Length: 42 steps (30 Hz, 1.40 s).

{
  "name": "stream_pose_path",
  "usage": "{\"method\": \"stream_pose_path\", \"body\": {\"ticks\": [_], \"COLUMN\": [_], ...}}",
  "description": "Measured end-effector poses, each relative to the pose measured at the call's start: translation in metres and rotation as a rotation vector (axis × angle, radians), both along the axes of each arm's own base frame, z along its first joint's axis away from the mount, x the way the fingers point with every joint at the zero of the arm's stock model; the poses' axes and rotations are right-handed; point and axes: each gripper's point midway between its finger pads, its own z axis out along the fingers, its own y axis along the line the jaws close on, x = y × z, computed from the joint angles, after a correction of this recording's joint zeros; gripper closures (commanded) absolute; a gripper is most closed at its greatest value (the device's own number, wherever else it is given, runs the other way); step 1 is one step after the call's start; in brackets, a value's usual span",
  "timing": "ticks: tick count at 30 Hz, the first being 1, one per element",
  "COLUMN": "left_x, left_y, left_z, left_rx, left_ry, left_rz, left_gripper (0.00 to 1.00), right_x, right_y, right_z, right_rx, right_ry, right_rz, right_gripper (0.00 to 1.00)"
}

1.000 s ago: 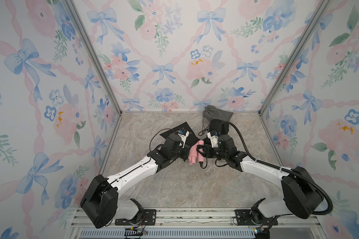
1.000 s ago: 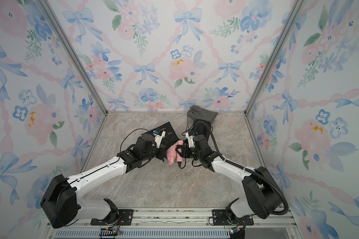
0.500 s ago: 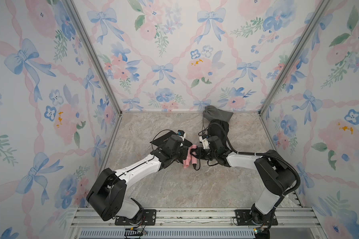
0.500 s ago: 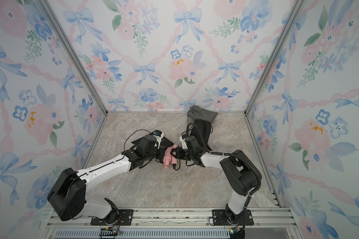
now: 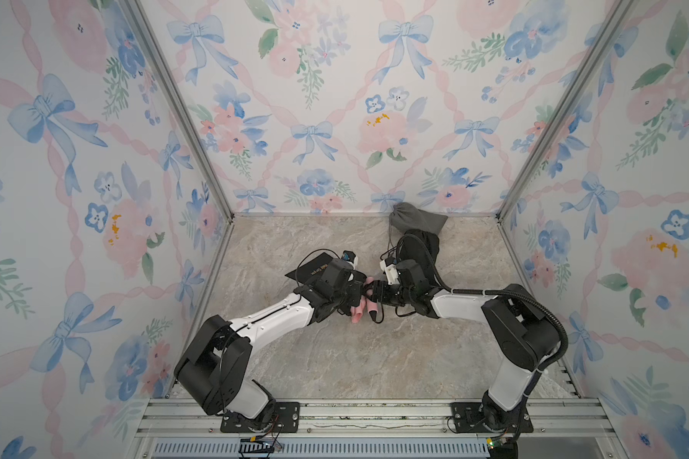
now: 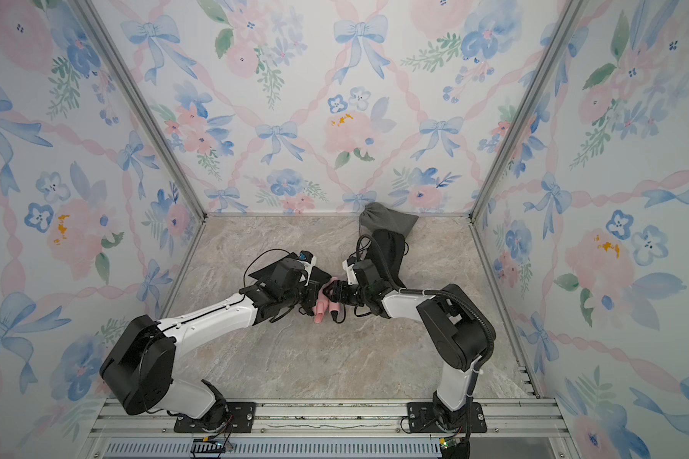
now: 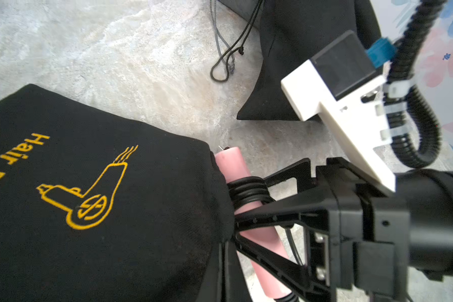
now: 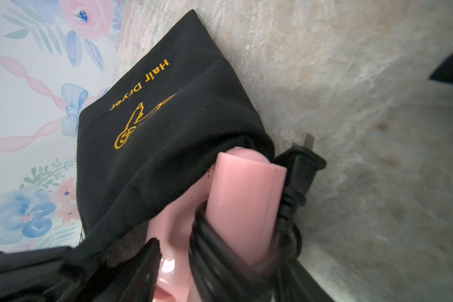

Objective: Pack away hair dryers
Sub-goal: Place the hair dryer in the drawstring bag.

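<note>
A pink hair dryer (image 5: 358,314) (image 6: 320,314) lies mid-table, its barrel end inside the mouth of a flat black pouch with gold print (image 5: 310,272) (image 6: 266,271). In the left wrist view its pink handle (image 7: 232,164), wound with black cord, sticks out of the pouch (image 7: 89,209). My left gripper (image 5: 355,293) (image 7: 225,241) is shut on the pouch's mouth edge. My right gripper (image 5: 375,292) (image 7: 249,198) stands open, its jaws spread either side of the cord-wrapped handle (image 8: 246,204). The plug (image 8: 302,164) rests on the table beside it.
A grey pouch (image 5: 418,222) lies against the back wall. A filled black pouch (image 5: 424,246) (image 7: 285,78) sits just in front of it, behind my right wrist, its drawstrings (image 7: 222,65) loose on the table. Flowered walls close off three sides.
The right gripper's jaws have spread wider round the dryer handle. The right gripper and the dryer have shifted slightly left and toward the front, and the right arm's elbow has folded in.
</note>
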Motion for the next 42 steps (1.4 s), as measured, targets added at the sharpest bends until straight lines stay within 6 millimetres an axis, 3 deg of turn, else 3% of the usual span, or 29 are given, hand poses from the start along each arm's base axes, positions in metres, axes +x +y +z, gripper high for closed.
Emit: {"method": "stream_pose_path", "body": {"ticks": [16, 25, 36, 42], "left_x": [0.002, 0.002, 0.004, 0.005], "left_y": [-0.004, -0.006, -0.007, -0.010], "left_z": [0.003, 0.005, 0.008, 0.013], "left_rx": [-0.010, -0.016, -0.021, -0.032], "left_ry": [-0.001, -0.002, -0.008, -0.013], "left_rz": [-0.008, -0.013, -0.014, -0.020], "left_gripper": [1.00, 1.00, 1.00, 1.00], "right_x": [-0.018, -0.026, -0.043, -0.038], "right_y": [-0.027, -0.039, -0.038, -0.032], "right_z": [-0.024, -0.023, -0.019, -0.024], "right_rx": [-0.085, -0.076, 0.104, 0.296], "right_ry": [0.052, 0.051, 0.063, 0.058], "right_rz": [-0.044, -0.071, -0.172, -0.240], "right_gripper": [0.27, 0.27, 0.28, 0.31]}}
